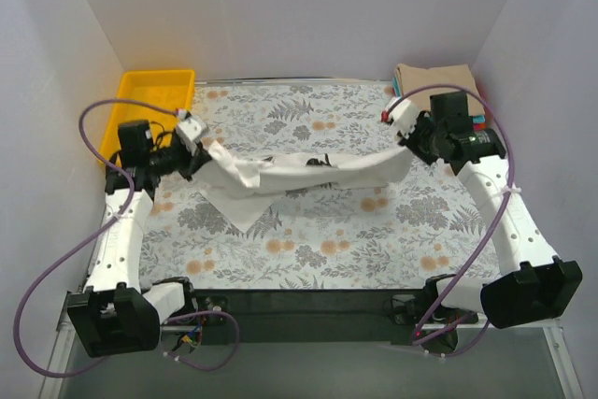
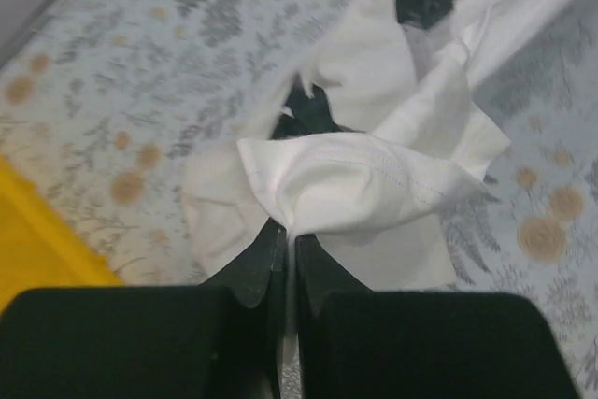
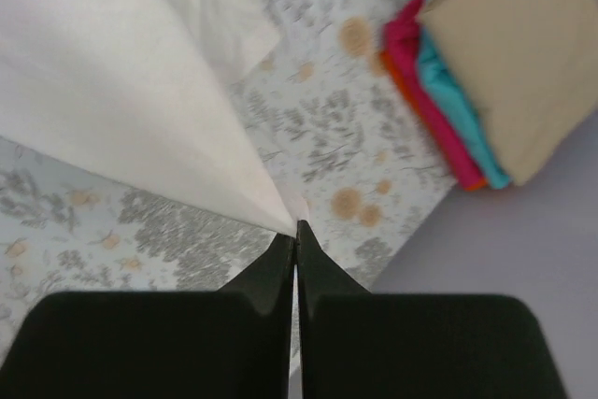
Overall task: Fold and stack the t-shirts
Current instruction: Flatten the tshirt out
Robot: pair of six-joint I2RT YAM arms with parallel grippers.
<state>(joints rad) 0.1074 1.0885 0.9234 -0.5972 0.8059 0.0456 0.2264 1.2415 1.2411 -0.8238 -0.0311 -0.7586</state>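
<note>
The white t-shirt (image 1: 299, 173) hangs stretched between my two grippers above the floral table cover, with a dark print showing in its folds. My left gripper (image 1: 207, 149) is shut on its left end; in the left wrist view (image 2: 288, 231) the cloth (image 2: 355, 184) bunches at the closed tips. My right gripper (image 1: 404, 142) is shut on its right corner; in the right wrist view (image 3: 296, 229) the shirt (image 3: 121, 91) fans out taut. A stack of folded t-shirts, tan on top (image 1: 434, 77), sits at the back right, with tan, teal and red layers (image 3: 486, 72) showing.
A yellow bin (image 1: 154, 100) stands at the back left, also seen at the edge of the left wrist view (image 2: 37, 249). White walls enclose the table on three sides. The floral cover (image 1: 327, 240) spreads under the shirt.
</note>
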